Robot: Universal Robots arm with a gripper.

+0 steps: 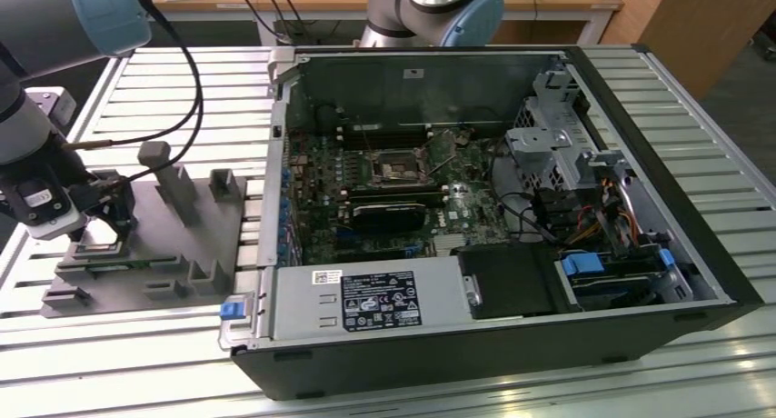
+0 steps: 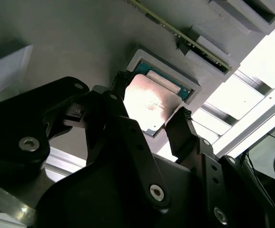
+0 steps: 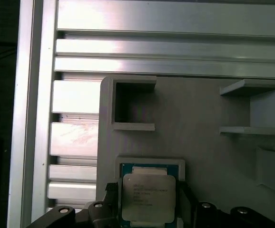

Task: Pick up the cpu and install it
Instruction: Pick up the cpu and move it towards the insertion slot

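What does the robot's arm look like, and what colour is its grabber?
The arm is a round grey tube with a light blue cap on its joint, and a thin black cable loops beside it. The gripper is black and chunky, built from angular plates held with shiny silver screws.

Single arm lowered at the exterior view's left, wrist turned downward, gripper low, black fingers open at opposite edges of the cpu
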